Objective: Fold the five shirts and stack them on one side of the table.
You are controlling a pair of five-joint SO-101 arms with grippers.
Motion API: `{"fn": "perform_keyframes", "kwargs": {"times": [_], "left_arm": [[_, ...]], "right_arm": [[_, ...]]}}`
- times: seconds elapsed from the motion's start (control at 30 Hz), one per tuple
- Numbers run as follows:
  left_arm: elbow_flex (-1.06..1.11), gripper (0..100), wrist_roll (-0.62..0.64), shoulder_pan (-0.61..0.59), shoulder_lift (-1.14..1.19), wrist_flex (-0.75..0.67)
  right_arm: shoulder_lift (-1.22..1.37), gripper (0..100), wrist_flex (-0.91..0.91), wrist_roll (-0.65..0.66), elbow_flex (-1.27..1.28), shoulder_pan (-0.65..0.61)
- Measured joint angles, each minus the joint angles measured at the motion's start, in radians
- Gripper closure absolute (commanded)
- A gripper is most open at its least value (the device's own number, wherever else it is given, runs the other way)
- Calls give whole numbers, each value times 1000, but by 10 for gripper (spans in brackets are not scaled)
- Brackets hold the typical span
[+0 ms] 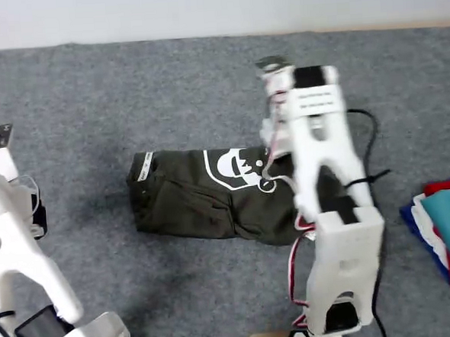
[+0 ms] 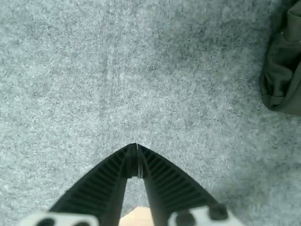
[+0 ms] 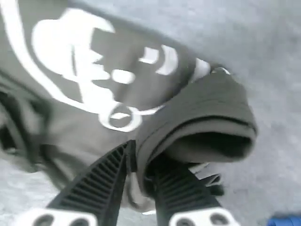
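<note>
A dark olive shirt [image 1: 196,197] with a white graphic lies partly folded in the middle of the grey felt table [image 1: 128,90]. The right arm [image 1: 325,178] hangs over the shirt's right end. In the right wrist view my right gripper [image 3: 138,155] is shut on a rolled fold of the shirt [image 3: 94,70], held just above the rest of the cloth. My left gripper [image 2: 137,155] is shut with nothing in it, over bare felt to the left of the shirt's edge [image 2: 284,70]. The left arm [image 1: 15,235] stands at the table's left side.
A stack of folded shirts [image 1: 447,231] in blue, white, red and teal lies at the table's right edge; its blue corner [image 3: 284,220] appears in the right wrist view. Bare felt surrounds the dark shirt at the back and left.
</note>
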Motion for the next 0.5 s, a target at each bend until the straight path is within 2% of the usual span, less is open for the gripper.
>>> {"fn": "perform_keyframes", "kwargs": {"times": [0.23,0.5], "left_arm": [[0,998,0,0,0,0],[0,998,-21,0,0,0]], "right_arm": [[0,989,-110,0,0,-218],[0,988,-235,52,0,-365]]}}
